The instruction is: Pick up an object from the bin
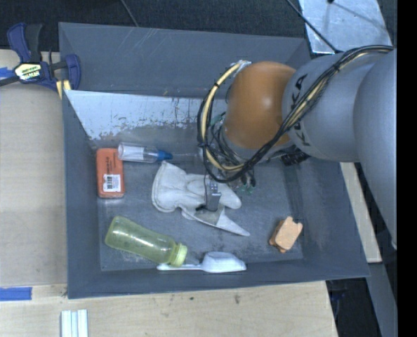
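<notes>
**Crumpled white cloth point(172, 188) beneath the gripper point(213, 203)**

It lies bunched and rumpled, its right edge directly under the gripper. Its bulk spreads toward the view's left of it. A flat, pointed white flap sticks out just below the gripper.

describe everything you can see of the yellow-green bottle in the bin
The bottle is translucent yellow-green and plastic-looking, with a rounded body and a greener cap. It lies on its side on the floor of the bin, in the view's lower left corner, with its base toward the left wall and its cap pointing right and slightly down. Its cap end meets a white brush-like item. The orange block above lies apart.
</notes>
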Robot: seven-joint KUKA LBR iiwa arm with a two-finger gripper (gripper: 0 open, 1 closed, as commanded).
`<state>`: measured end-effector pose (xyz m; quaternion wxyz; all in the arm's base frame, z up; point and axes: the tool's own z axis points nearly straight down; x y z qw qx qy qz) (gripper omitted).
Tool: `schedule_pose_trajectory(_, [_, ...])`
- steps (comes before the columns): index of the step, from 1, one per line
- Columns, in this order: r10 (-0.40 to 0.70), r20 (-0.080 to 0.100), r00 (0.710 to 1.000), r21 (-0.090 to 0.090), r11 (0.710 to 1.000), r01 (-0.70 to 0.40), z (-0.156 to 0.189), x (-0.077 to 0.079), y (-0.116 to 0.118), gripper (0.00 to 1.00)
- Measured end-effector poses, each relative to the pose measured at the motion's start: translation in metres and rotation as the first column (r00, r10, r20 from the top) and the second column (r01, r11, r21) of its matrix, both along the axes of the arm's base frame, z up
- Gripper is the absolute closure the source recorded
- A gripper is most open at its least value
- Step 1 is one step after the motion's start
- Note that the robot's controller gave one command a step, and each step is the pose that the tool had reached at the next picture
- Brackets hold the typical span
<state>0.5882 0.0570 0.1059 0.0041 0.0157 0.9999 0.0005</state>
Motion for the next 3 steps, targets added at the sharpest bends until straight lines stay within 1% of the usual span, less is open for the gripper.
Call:
schedule_pose_trajectory(1, [0.024, -0.009, 1.000, 0.000, 1.000, -0.024, -0.033, -0.004, 0.004, 1.00])
schedule_pose_trajectory(2, [0.024, -0.009, 1.000, 0.000, 1.000, -0.024, -0.033, -0.004, 0.004, 1.00])
schedule_pose_trajectory(3, [0.067, -0.004, 0.998, -0.001, 0.998, -0.067, 0.109, -0.018, 0.018, 1.00])
